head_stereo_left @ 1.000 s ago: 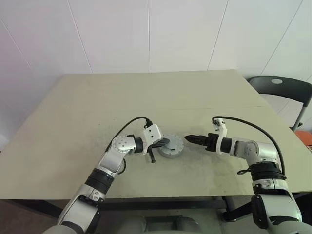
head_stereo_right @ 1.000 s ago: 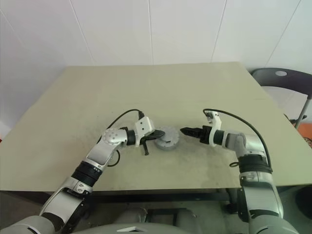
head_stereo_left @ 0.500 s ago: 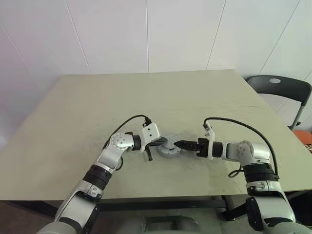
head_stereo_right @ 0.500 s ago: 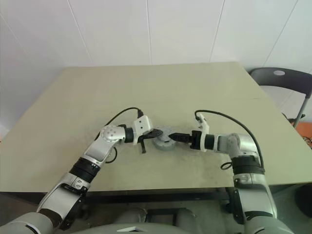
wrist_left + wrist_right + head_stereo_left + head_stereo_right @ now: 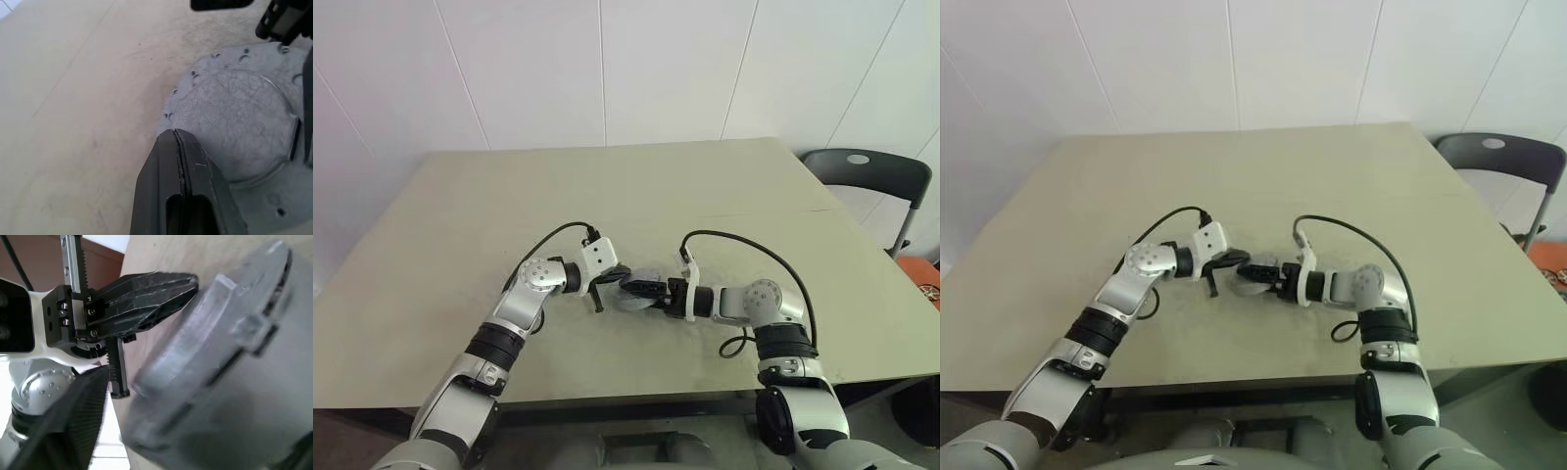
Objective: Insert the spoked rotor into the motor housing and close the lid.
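Observation:
A round grey metal part [image 5: 230,112] lies at the table's middle: a raised flat disc over a wider flange with small holes, and dark slots in its side [image 5: 230,333]. I see no spokes or copper windings, so I cannot tell whether it is the motor housing, the spoked rotor or the lid. My left gripper [image 5: 178,137] is shut, its tips resting at the raised disc's edge [image 5: 615,282]. My right gripper [image 5: 642,289] reaches in from the right, open, and straddles the part, with one finger [image 5: 73,421] beside its rim.
The beige table [image 5: 705,186] stretches wide around the part, with its front edge close below the arms. A dark chair [image 5: 867,166] stands off the table's right side. Black cables loop over both wrists.
My right gripper has swung left from well beside the part to around it, rolling as it came. The left gripper stays shut at the part's edge. The camera view has shifted.

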Motion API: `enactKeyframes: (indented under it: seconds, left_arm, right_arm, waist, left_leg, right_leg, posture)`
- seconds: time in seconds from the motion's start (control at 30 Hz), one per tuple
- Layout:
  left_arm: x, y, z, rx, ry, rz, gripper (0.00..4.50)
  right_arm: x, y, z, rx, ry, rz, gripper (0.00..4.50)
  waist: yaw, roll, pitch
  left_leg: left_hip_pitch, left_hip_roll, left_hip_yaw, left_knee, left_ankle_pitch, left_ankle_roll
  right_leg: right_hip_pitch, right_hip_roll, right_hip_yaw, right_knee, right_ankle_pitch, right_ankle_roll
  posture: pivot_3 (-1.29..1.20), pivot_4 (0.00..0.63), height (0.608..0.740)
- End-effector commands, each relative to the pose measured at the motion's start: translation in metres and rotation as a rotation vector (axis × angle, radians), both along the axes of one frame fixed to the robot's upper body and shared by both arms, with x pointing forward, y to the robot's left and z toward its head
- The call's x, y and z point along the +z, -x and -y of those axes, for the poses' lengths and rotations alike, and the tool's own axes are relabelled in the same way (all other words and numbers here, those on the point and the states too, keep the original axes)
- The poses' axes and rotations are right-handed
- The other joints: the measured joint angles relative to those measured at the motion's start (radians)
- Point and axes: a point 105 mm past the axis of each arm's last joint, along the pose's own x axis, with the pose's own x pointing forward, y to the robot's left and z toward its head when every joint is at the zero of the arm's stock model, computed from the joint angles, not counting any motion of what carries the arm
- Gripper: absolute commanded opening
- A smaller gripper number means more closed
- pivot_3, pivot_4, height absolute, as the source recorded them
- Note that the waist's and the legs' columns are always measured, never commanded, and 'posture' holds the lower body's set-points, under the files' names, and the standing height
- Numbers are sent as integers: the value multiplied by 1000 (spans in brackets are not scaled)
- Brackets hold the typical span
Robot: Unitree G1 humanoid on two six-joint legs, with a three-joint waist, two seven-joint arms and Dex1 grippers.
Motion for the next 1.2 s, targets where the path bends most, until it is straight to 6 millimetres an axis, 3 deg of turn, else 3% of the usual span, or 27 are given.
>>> enactKeyframes:
  seconds: [0.03, 0.27, 0.47, 0.7, 0.8, 0.87, 0.97, 1.07, 1.2]
  left_arm:
    - [-17, 8, 2, -26, -45, -43, 0]
    - [-10, 1, 2, 26, 3, 0, 0]
    - [19, -38, -21, 334, 166, 108, 0]
    - [52, -59, -64, 678, 703, -76, 0]
    - [47, -54, -68, 722, 884, -240, 0]
    - [49, -45, -61, 669, 952, -292, 0]
    - [59, -27, -42, 542, 1104, -386, 591]
    - [63, -24, -38, 526, 1231, -462, 1505]
    - [75, -20, -33, 475, 1393, -555, 2725]
  right_arm:
    - [34, -17, -3, -39, -96, 124, 3054]
    - [23, -25, 7, -110, -49, 138, 2953]
    - [40, -27, 8, -128, -149, 213, 2953]
    - [64, -31, 11, -158, -276, 337, 2953]
    - [74, -31, 9, -162, -324, 376, 2953]
    - [79, -35, 6, -172, -339, 409, 2953]
    - [90, -53, 1, -261, -372, 460, 2953]
    - [102, -64, -6, -312, -414, 495, 2953]
    - [106, -58, -16, -251, -423, 525, 2953]
  waist:
    - [-1, 0, 0]
    - [-1, 1, 0]
    - [-1, 0, 1]
    - [-6, 0, 1]
    - [-7, 0, 1]
    - [-7, 0, 1]
    - [-10, 0, 1]
    - [-10, 0, 1]
    - [-9, 0, 1]
  left_leg:
    - [0, 0, 0, 0, 0, 0]
    - [1, 0, 0, 1, 0, -1]
    - [0, 0, 0, 3, 1, -1]
    - [-11, 0, 1, 2, 1, -1]
    - [-12, 0, 1, 3, 1, -1]
    - [-12, 0, 1, 4, 1, -1]
    - [-11, 0, 1, 5, 1, -2]
    - [-11, 0, 1, 6, 2, -3]
    - [-10, 0, 1, 6, 2, -3]
  right_leg:
    - [0, 0, 0, 0, 0, 0]
    - [0, 0, 0, 3, 0, 0]
    - [-1, 0, 0, 5, 0, 0]
    - [-15, 0, 1, 10, 0, 0]
    - [-16, 0, 1, 12, 0, 0]
    - [-15, 0, 1, 13, 0, 0]
    - [-15, 0, 1, 13, 0, 0]
    - [-15, 0, 1, 14, 1, -2]
    - [-14, 1, 1, 14, 1, -2]
  posture:
    - [0, 0, 740]
    - [0, 0, 740]
    - [0, 0, 740]
    - [0, 0, 740]
    - [0, 0, 740]
    - [0, 0, 740]
    - [0, 0, 740]
    - [0, 0, 740]
    - [0, 0, 740]
